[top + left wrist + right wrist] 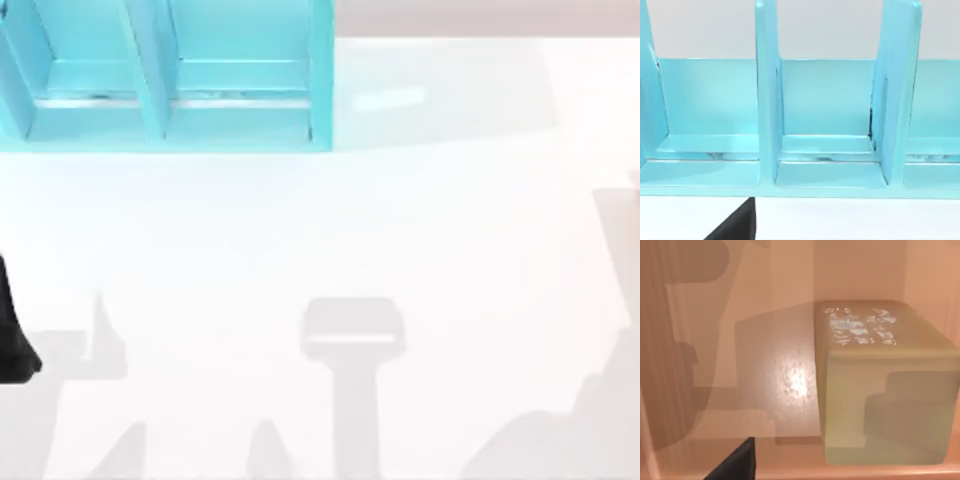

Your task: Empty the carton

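The right wrist view is looking into the carton (790, 365), where a pale block (880, 390) is sitting against one wall (grip state: cannot tell); approaching blind is risking hitting that wall.

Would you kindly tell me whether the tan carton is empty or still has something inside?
Not empty: a pale olive rectangular block sits on the tan carton's floor, by one wall.

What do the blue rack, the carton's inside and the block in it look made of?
Rack: painted wood or plastic, semi-gloss, with pale sheen streaks along its shelf floors. Carton interior: tan, smooth board or wood, glossy, with a bright highlight on its floor. Block: pale olive, matte sides, a shiny mottled patch on top; material unclear.
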Controlling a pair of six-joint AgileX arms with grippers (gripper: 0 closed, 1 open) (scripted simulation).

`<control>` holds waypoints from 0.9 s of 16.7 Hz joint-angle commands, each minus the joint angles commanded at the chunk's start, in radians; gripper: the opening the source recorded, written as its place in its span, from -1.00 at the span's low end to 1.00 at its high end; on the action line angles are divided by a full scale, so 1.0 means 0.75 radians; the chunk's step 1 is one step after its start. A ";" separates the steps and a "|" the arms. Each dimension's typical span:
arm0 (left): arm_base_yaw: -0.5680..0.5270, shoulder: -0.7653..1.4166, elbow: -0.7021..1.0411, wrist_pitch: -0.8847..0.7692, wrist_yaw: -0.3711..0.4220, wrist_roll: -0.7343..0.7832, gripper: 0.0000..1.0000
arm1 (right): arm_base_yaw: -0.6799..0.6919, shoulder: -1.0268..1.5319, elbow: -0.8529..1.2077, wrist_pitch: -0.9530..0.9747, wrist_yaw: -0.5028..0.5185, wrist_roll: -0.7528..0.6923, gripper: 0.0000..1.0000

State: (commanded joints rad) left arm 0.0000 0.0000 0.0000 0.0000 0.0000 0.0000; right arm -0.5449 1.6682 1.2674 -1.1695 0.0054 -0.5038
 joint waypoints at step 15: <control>0.000 0.000 0.000 0.000 0.000 0.000 1.00 | -0.002 0.125 -0.308 0.436 0.000 0.000 0.70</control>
State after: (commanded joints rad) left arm 0.0000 0.0000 0.0000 0.0000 0.0000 0.0000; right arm -0.5463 1.7617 1.0364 -0.8422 0.0056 -0.5039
